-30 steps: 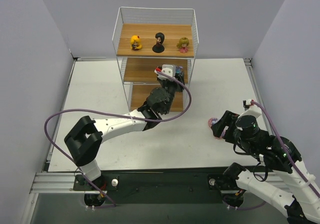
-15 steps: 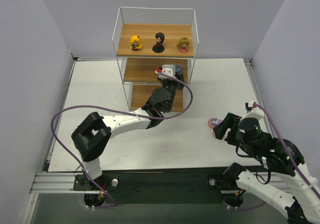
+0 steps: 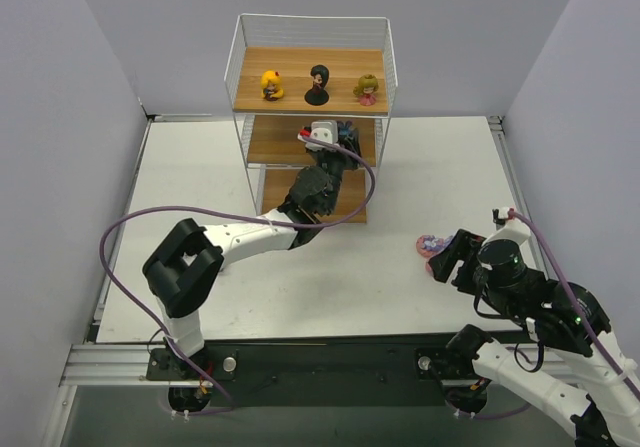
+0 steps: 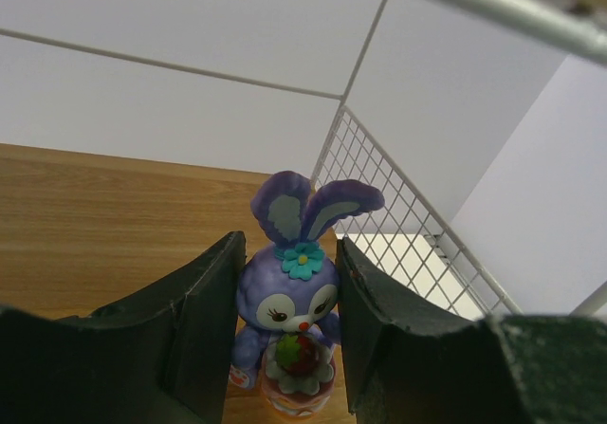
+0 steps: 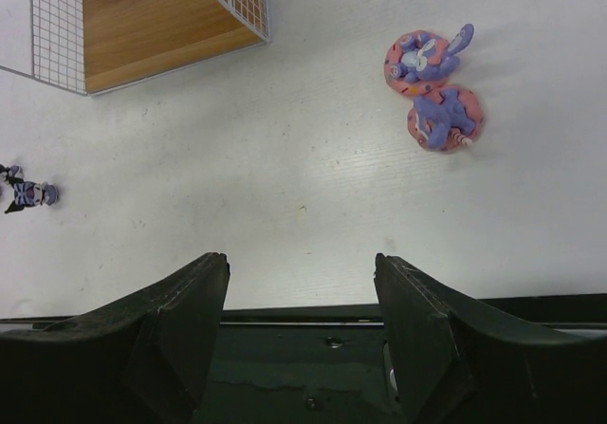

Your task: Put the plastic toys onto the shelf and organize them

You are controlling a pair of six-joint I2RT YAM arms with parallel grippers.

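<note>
The left jaws press against both sides of 1 purple bunny (image 4: 289,310). It stands upright between them on the middle board (image 4: 95,215) of the shelf (image 3: 340,67), with the wire side wall just past the right-hand jaw. On the top board, above these jaws, 3 dolls stand in a row: 1 yellow (image 3: 271,84), 1 black (image 3: 318,85) and 1 olive-pink (image 3: 367,89).

The right jaws are spread wide with nothing between them, hanging over the white surface (image 5: 285,158). In the wrist view, 2 bunnies (image 5: 424,59) on pink bases lie ahead of the right-hand jaw, touching each other. 2 small dark figures lie well out to the left of the left-hand jaw. A corner of the shelf's lowest board shows ahead on that side.
</note>
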